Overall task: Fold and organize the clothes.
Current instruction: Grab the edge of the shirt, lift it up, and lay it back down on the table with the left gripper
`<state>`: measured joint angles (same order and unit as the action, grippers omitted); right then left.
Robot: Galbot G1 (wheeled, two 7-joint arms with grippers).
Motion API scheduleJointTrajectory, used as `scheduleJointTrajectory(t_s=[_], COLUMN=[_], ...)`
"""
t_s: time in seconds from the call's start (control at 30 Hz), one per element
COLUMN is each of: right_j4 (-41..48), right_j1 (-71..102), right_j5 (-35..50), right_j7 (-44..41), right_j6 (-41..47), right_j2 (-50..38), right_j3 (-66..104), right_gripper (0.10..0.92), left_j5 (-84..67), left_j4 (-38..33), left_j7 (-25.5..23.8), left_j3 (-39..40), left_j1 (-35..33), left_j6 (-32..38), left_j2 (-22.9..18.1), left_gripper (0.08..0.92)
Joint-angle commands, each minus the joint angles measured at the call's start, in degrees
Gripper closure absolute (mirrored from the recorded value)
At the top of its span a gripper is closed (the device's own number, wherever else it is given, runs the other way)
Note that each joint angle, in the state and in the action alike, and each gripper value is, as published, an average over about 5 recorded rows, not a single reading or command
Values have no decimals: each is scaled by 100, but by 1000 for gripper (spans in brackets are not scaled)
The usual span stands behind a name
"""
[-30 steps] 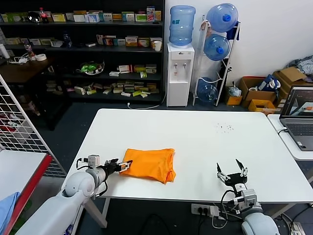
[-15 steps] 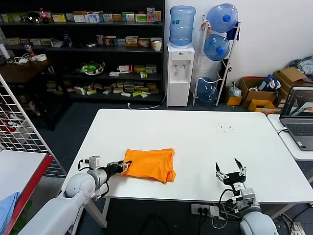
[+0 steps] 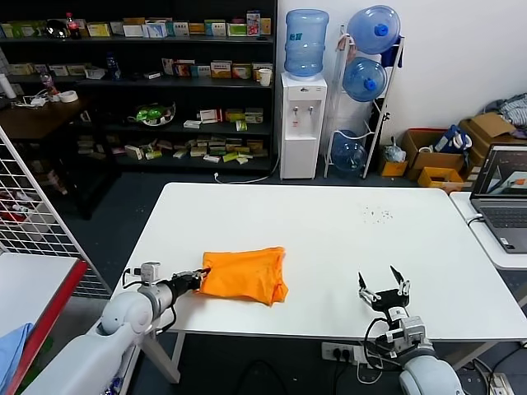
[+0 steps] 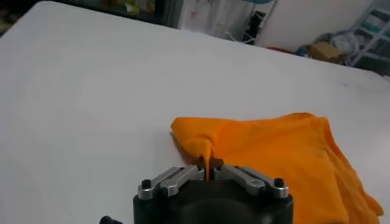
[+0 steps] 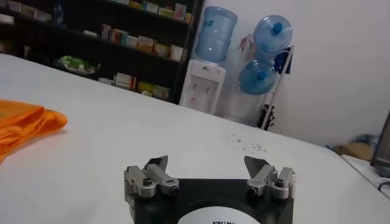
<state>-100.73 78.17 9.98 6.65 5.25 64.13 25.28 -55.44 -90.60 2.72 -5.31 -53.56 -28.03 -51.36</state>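
The orange T-shirt lies folded into a bundle on the white table, near the front left. My left gripper is shut on the shirt's near left corner; in the left wrist view the gripper pinches a raised fold of the shirt. My right gripper is open and empty above the table's front right edge, away from the shirt. In the right wrist view the right gripper has its jaws wide apart, and the shirt's edge shows far off.
A laptop sits on a side table at the right. A wire rack and a red-edged table with light blue cloth stand at the left. Shelves, a water dispenser and bottles stand behind the table.
My left gripper has pulled back toward the front left, dragging the shirt a little that way. My right gripper has shifted slightly left and nearer, still open.
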Motion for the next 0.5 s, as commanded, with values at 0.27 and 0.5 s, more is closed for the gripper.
scheduleJointTrajectory(t_s=[0.27, 0.5], right_j4=[65, 122], right_j1=[-305, -469], right_j5=[-3, 10], right_j7=[11, 4], right_j6=[53, 52], right_j2=[-11, 12], right_j3=[-441, -597], right_gripper=[203, 203], left_j5=[692, 959], left_j4=[441, 1069], left_j7=[829, 975], left_j3=[-545, -492], left_j1=[-83, 260], left_j6=[20, 311], left_j2=[1587, 2375], left_gripper=[869, 869])
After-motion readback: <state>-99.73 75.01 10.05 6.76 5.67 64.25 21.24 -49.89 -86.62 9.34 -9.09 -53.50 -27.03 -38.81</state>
